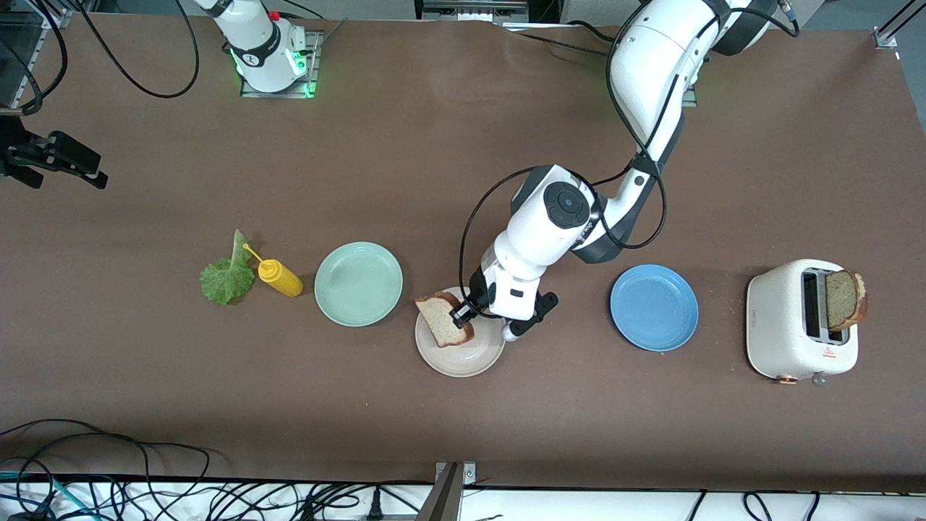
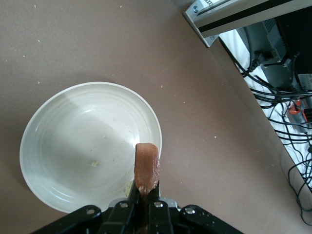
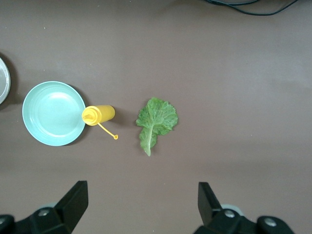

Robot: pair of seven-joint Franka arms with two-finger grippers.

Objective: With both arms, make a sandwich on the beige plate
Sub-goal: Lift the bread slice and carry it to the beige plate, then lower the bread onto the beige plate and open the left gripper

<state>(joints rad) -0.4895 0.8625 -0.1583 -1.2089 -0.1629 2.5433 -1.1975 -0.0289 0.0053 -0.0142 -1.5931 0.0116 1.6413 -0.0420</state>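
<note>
Count: 3 plates, 2 bread slices, 1 lettuce leaf [image 1: 228, 277], 1 yellow squeeze bottle [image 1: 281, 277], 1 toaster [image 1: 801, 320], 2 arms.

Plates sit in a row: mint-green plate [image 1: 358, 283] toward right arm's end, beige plate [image 1: 461, 358] in the middle and a bit nearer the front camera, blue plate [image 1: 654, 307] toward left arm's end. Bottle lies on its side btwn leaf and mint-green plate, just beside both.

Left gripper [image 1: 463, 314] is over the beige plate, jaws clamped on the crust of the first bread slice [image 1: 443, 321]; slice is tilted, upper part above the plate rim. In left wrist view the slice [image 2: 146, 168] shows edge-on only, so contact w/ the plate can't be told. The gripper body hides part of the plate's rim.

Second bread slice [image 1: 845, 299] stands upright in the toaster slot, lower part hidden.

Right gripper [image 3: 141, 200] is wide open, holding nothing, high over the leaf; the arm waits. In front view only its base section and gripper show, rest out of frame.
</note>
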